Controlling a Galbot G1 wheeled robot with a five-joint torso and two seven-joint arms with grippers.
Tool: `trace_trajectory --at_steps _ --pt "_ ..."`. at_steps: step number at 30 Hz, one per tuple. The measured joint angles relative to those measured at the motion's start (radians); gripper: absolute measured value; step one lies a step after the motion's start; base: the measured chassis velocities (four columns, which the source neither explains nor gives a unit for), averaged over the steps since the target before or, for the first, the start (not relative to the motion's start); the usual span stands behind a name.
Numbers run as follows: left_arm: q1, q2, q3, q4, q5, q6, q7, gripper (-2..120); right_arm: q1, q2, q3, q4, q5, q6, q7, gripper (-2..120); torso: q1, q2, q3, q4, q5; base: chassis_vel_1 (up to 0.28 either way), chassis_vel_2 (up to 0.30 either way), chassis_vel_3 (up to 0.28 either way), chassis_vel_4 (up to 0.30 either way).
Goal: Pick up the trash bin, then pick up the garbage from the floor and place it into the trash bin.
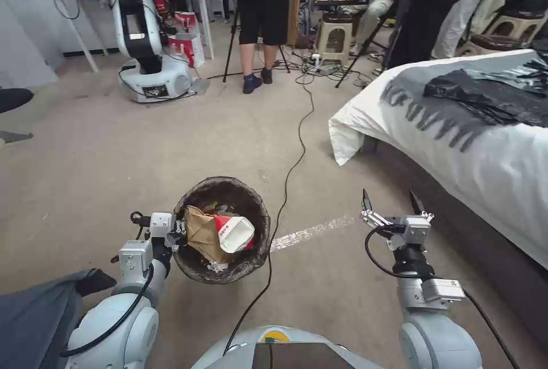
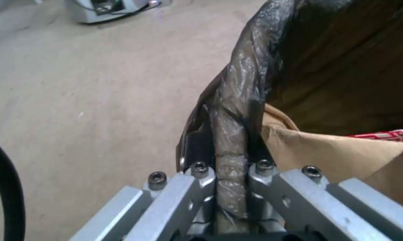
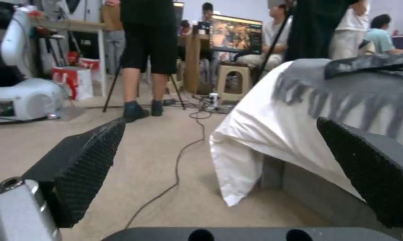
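The left gripper [image 1: 181,236] pinches the trash bin [image 1: 251,260] by its near-left rim, paper bag [image 1: 201,233] and cup [image 1: 234,232] already inside, while the right gripper [image 1: 393,201] hovers wide open, empty.

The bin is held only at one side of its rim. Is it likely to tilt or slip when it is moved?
Probably it tilts a little: the left pincer pinches the trash bin at one rim spot only. The glossy bag over the rim may slide in the grip. The load looks light, just a paper bag, a paper cup and some other light litter.

One trash bin [image 1: 222,232], two tools, one bed [image 1: 456,129].
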Motion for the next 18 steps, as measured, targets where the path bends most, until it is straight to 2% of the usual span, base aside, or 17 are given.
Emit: trace_trajectory --at_steps 18 --pt "0.0 -0.003 0.001 0.0 0.002 -0.001 0.0 2 0.001 -0.004 0.0 0.001 0.003 -0.003 0.005 100 0.0 0.0 0.0 0.0 0.0 0.069 0.066 0.065 0.065"
